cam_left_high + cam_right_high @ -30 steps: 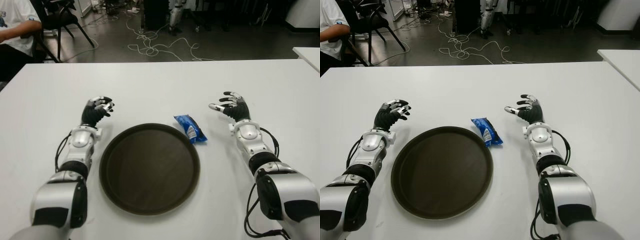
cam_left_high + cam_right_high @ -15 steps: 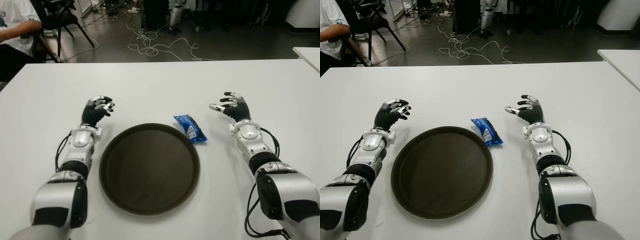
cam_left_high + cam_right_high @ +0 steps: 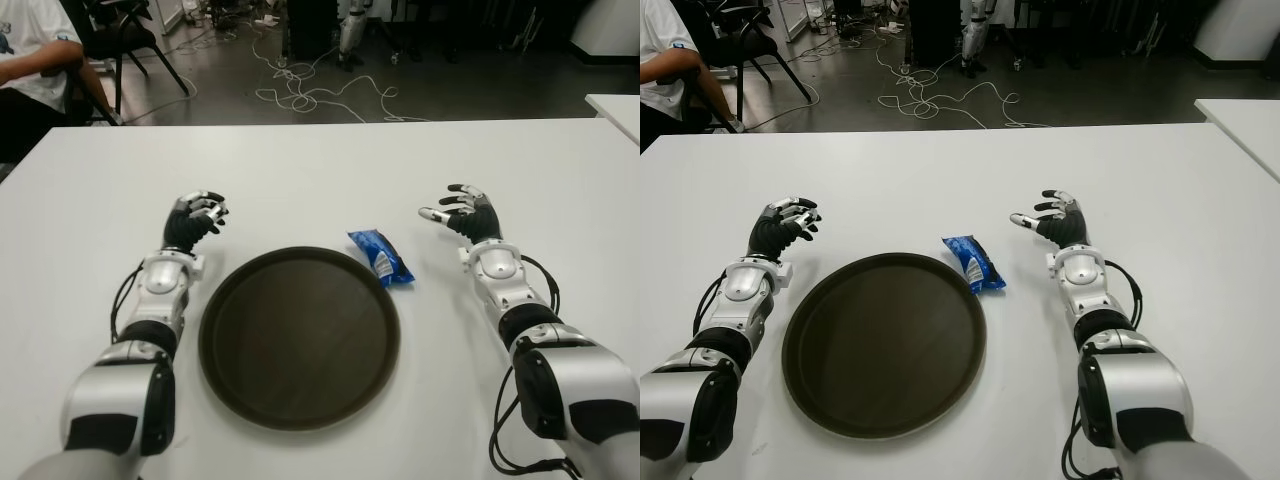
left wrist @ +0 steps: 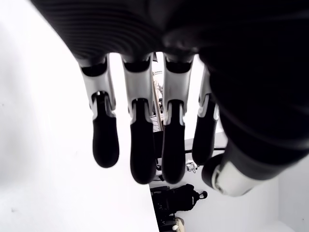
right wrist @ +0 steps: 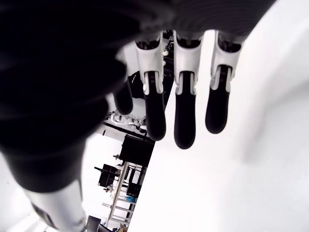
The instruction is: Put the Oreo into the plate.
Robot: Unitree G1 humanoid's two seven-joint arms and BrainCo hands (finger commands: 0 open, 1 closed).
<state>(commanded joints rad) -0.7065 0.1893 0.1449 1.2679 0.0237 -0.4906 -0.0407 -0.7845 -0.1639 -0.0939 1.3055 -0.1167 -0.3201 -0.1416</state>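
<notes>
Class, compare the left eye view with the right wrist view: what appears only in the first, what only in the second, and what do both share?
Only the left eye view shows the Oreo pack lying on the table just off the plate rim on the robot's right, the empty plate itself, the left hand beside the plate's left, and a seated person beyond the table. Only the right wrist view shows the undersides of the right hand's fingers, extended and holding nothing. Both show the right hand and the white table.

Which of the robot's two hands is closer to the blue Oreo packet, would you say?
The right hand: it shows just right of the Oreo packet, while the left hand is off the plate's left side.
</notes>
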